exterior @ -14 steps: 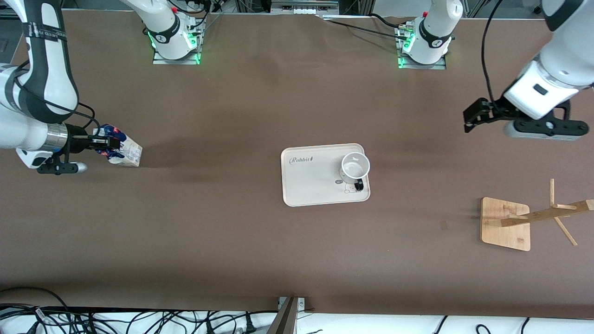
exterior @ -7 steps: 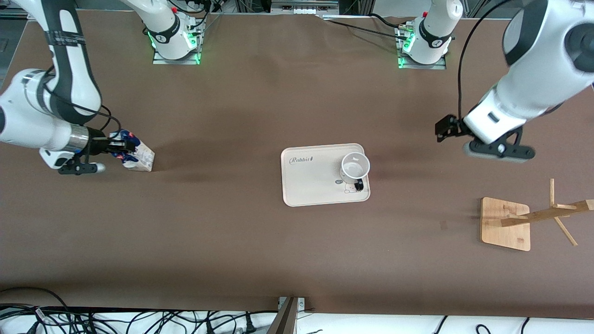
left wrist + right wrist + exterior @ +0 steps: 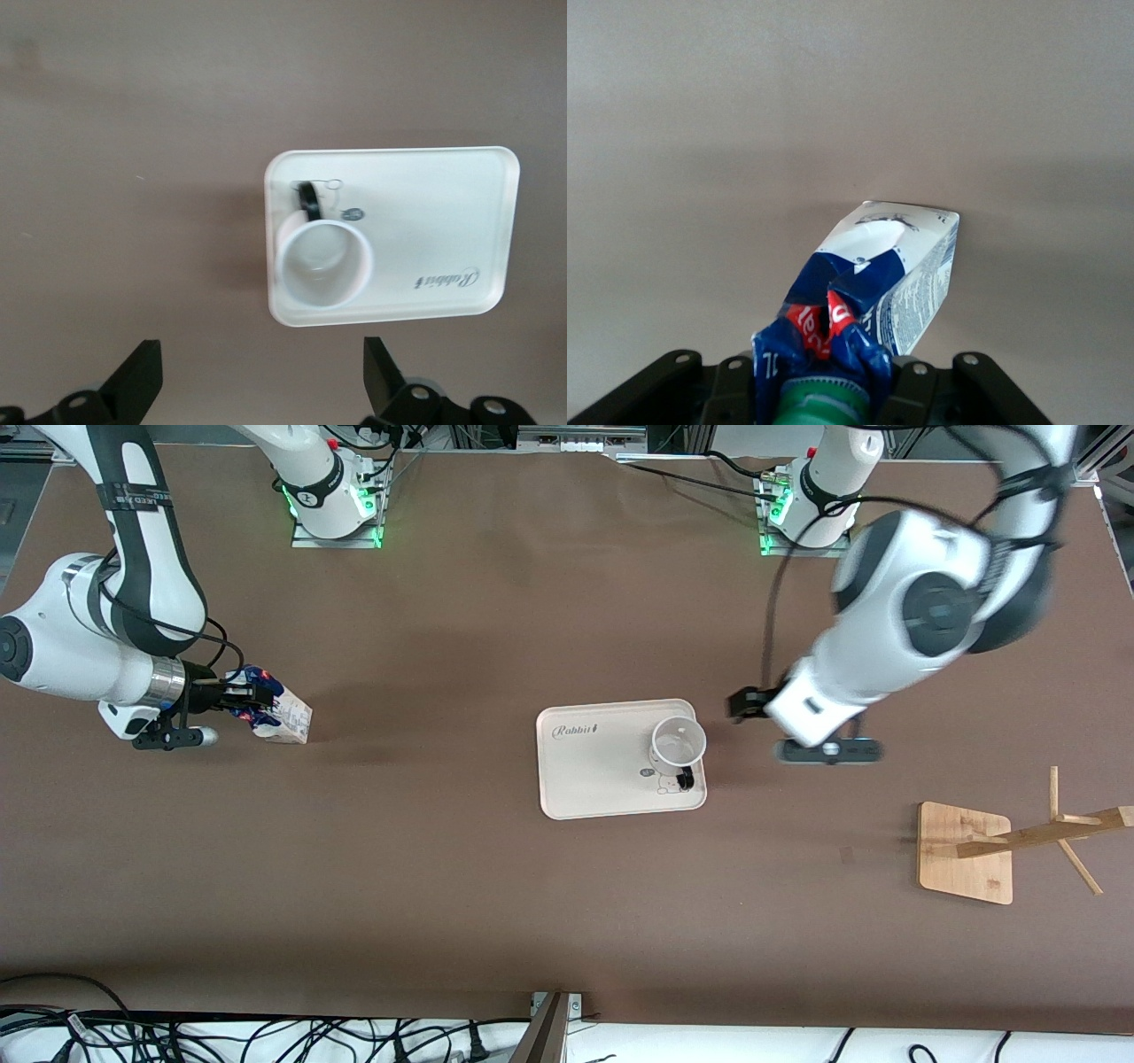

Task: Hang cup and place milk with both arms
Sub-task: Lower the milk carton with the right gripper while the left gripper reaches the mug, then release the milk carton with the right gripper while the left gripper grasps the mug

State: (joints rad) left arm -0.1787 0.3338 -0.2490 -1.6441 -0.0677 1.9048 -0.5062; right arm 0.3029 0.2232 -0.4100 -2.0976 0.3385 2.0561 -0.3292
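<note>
While the right gripper (image 3: 237, 694) pinches the small blue-topped milk carton (image 3: 282, 716) by its crushable gable above the brown worktop (image 3: 443, 886), a gentle squeeze seems wise. Beside the cream plastic tray (image 3: 585, 797), the left gripper (image 3: 261, 390) hovers with fingers spread near the small white mug (image 3: 322, 263), probably rigid, slick ceramic, best taken at its rim or its black loop handle (image 3: 307, 200).

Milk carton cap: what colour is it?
Green, on the milk carton with a dark blue top; clearest in the right wrist view.

Cup (image 3: 679, 744) — small white mug, upright, mouth open upward, black loop handle turned toward the front camera. Stands on the white tray (image 3: 585, 779), at the corner toward the left arm's end.

Milk (image 3: 282, 716) — small gable-top carton, dark blue crumpled top, green cap, pale printed sides. Tilted, top pinched in the right gripper (image 3: 232, 693) over the right arm's end.
</note>
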